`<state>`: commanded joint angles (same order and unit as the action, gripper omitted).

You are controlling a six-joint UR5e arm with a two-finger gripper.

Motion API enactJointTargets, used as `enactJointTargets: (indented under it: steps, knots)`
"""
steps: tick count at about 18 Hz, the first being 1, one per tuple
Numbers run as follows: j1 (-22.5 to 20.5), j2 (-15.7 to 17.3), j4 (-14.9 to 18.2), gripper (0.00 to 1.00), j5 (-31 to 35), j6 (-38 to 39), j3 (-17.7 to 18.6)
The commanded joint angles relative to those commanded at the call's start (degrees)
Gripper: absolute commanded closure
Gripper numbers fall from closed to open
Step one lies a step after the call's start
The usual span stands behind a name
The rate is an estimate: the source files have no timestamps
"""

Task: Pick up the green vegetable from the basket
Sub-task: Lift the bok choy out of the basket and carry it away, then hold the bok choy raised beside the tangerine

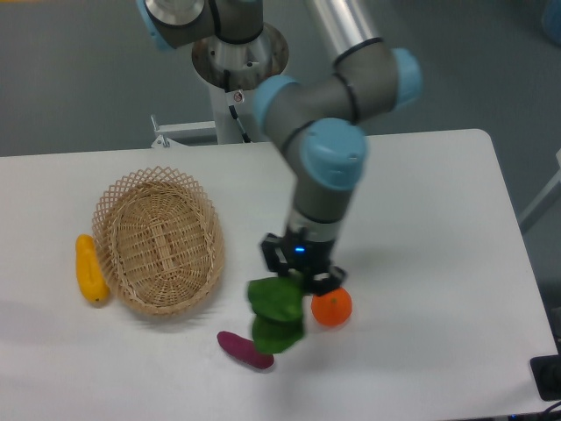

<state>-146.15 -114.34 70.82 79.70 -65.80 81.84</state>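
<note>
Green and leafy, the bok choy-like toy vegetable hangs just under the robot's black two-finger hand, to the right of the oval tan wicker basket and well outside its rim. The hand looks closed on the top of the vegetable, fingers pinching its upper leaves, though the fingertips are partly hidden by the leaves and the contact itself cannot be read closely. Whether the lower end of the vegetable touches the white worktop or hangs just above it cannot be told from this view.

As it lies now, the basket holds nothing that shows. A yellow elongated vegetable lies on the worktop just beside the basket's left rim. A small purple eggplant-like piece lies on the worktop just below and left of the green vegetable, near it. A round orange fruit sits just right of the hand, very close to one finger.

By my judgement the pick itself is essentially done: the vegetable is out of the basket and in the grip. What remains calls for keeping the pinch firm, since soft leaves could slip, and for moving with care around the orange fruit and the purple piece, both close enough to be knocked by a low swing.
</note>
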Motion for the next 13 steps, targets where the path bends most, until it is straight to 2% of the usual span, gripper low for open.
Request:
enactJointTargets:
  steps: [3,6,8,13]
  knots:
    - [-3.5,-0.8,1.9,1.00,1.1,-4.2,-3.2]
    - [-4.5,-3.1,5.5,1.00,4.6,-7.0,-7.1]
    - [-5.7,-4.0,5.1,1.00,7.0,-10.5,-7.9]
    - [-8.1,-6.2,4.9,1.00,7.2,-15.2,-10.2]
